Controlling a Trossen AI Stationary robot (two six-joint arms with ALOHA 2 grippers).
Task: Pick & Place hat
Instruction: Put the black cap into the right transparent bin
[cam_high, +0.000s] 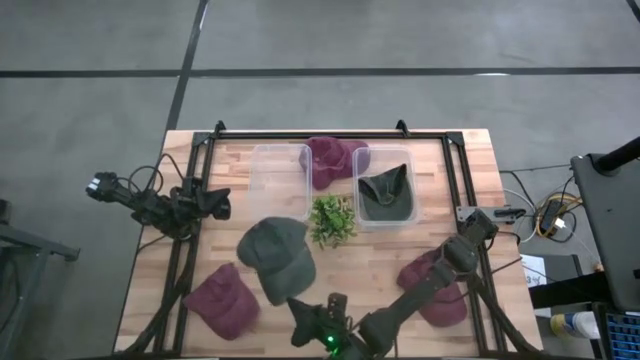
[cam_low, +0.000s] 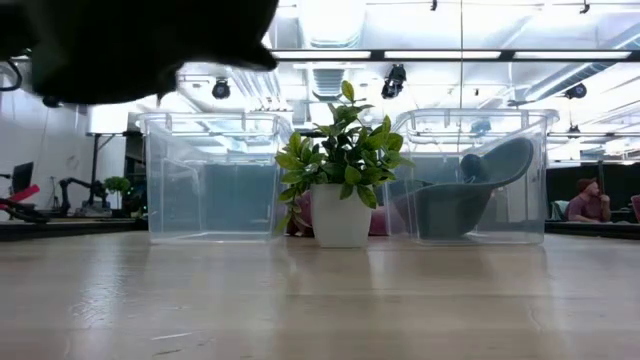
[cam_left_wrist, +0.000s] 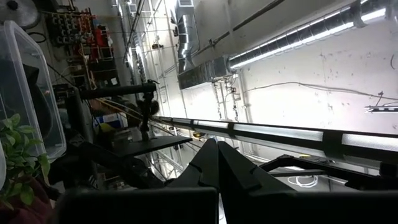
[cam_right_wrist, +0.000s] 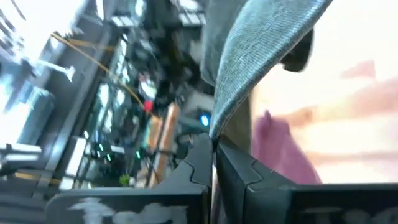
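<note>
We see the right gripper (cam_right_wrist: 213, 149) pinching what looks like the grey hat (cam_high: 275, 257) at 6 o'clock over the wood table (cam_high: 470, 160); left gripper (cam_left_wrist: 217, 155) closed & empty at 9; ceiling lights in the room behind.

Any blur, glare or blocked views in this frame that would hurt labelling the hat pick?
Right wrist view: heavily motion-blurred, though the right gripper reads as shut on the grey hat. Low view: a dark shape fills the top-left corner; the plant and both clear bins are sharp. Left wrist view: bright ceiling lights glare above the left gripper. High view: evenly lit, unobstructed.
</note>
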